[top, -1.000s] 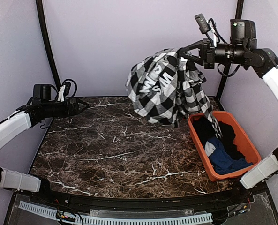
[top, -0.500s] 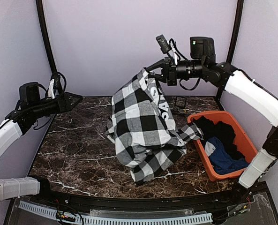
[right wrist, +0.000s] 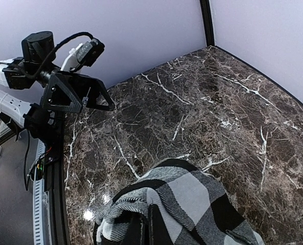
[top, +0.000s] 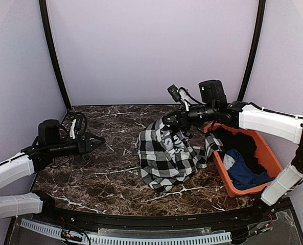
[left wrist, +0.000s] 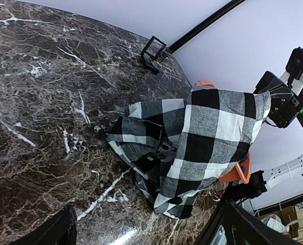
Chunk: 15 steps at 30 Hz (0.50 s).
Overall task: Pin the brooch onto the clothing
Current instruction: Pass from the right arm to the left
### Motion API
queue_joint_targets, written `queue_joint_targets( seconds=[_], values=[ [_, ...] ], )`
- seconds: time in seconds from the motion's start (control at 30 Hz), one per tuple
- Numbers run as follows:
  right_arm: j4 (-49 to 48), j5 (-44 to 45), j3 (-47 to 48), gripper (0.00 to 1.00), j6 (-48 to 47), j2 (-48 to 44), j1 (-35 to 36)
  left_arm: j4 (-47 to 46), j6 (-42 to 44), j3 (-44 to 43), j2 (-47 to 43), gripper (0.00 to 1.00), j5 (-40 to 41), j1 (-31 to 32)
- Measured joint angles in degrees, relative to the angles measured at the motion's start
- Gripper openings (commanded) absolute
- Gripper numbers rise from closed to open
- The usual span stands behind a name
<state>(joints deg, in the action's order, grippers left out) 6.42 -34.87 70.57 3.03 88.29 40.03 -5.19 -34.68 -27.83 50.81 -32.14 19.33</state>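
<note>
Gripping the checked shirt [top: 167, 157] with the right gripper [top: 167, 121], low over the marble table [top: 105, 173].
Clamped fully shut on a fold at the top of the heap, checked cloth bunched round the fingers [right wrist: 150, 230] in the right wrist view; held up at that fold, slumped on the table beneath, near the middle and toward the right; white block lettering showing on the upper side; sitting just left of the orange basket [top: 249, 191], 1 checked end right beside its rim; in the basket, dark clothes and a blue garment [top: 242, 172]; off to the left, well apart from the shirt, left gripper [top: 101, 140] spread as wide as possible, holding nothing, pointing toward the heap.
</note>
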Motion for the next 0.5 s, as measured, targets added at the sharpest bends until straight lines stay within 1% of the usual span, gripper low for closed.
queue_joint_targets(
  seconds=[0.07, 0.17, 0.43, 0.5],
  values=[
    [-0.02, 0.11, -2.14, 0.0, -0.66, -2.45, 0.0, -2.23, -0.63, 0.98, 1.07, 1.0, 0.92, 2.45],
    [0.04, -1.46, -5.18, 0.0, -1.64, -6.6, 0.0, -7.61, -1.84, 2.12, 5.6, 1.0, 2.03, 5.42],
    [2.25, -6.4, -9.25, 0.0, -5.99, -14.67, 0.0, -21.64, -5.05, 1.64, 26.8, 1.0, 4.33, 11.52],
    [2.67, -7.5, -10.95, 0.0, -6.51, -16.55, 0.0, -27.76, -6.69, 0.44, 33.16, 1.0, 3.45, 12.26]
  ],
)
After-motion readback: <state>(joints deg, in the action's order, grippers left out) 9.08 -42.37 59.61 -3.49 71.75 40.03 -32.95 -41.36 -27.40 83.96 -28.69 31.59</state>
